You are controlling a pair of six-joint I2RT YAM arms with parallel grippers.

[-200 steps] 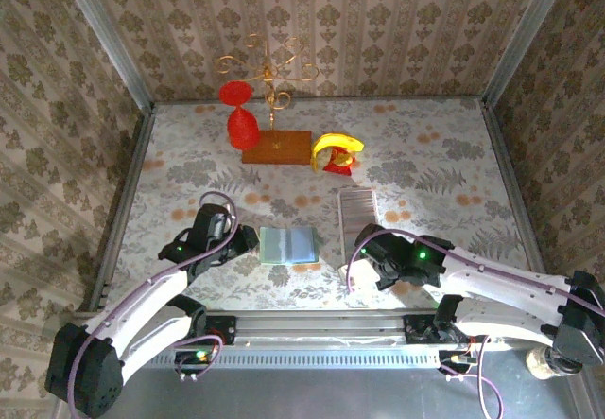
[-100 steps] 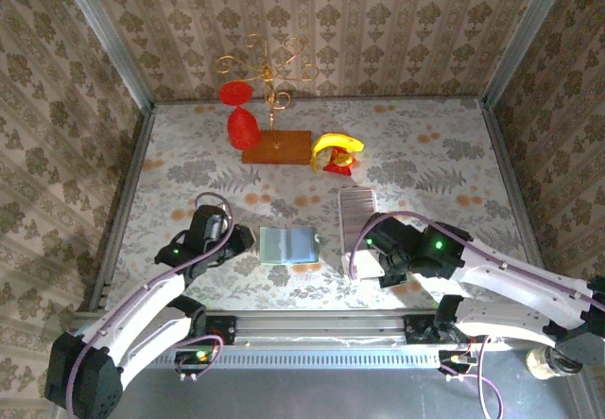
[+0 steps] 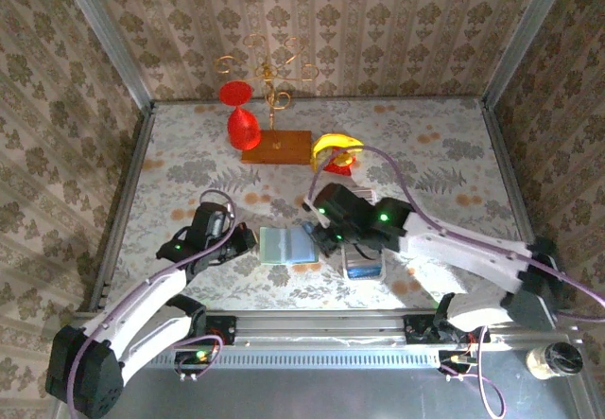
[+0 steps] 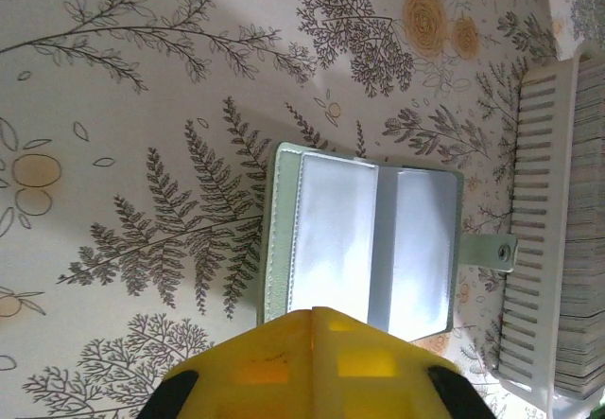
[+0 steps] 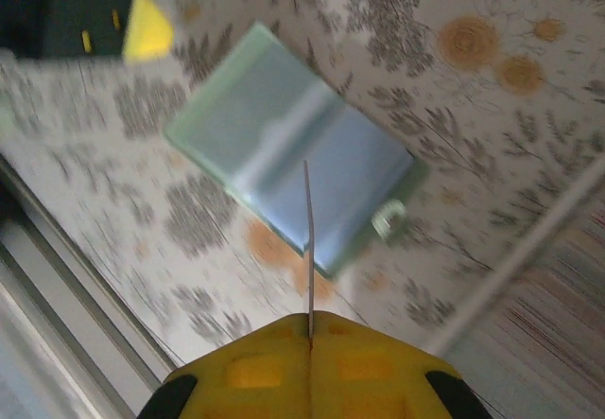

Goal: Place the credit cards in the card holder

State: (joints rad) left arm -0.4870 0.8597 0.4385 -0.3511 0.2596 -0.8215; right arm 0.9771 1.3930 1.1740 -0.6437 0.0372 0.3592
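Above the open holder (image 3: 288,245), flat near the front of the table (image 3: 425,154): seemingly delivering one card (image 5: 307,239), pinched edge-on in the tightly closed right gripper (image 3: 329,236). Left gripper (image 3: 248,240) closed too, gripping nothing, at the holder's left edge; touching or not, cannot tell. Next: lining the card up with a pocket mouth, then sliding in. Pocket slits lost in glare; card face unseen.

Bright, even light; right wrist view motion-blurred (left wrist sharp), glare on the card holder (image 4: 364,244)
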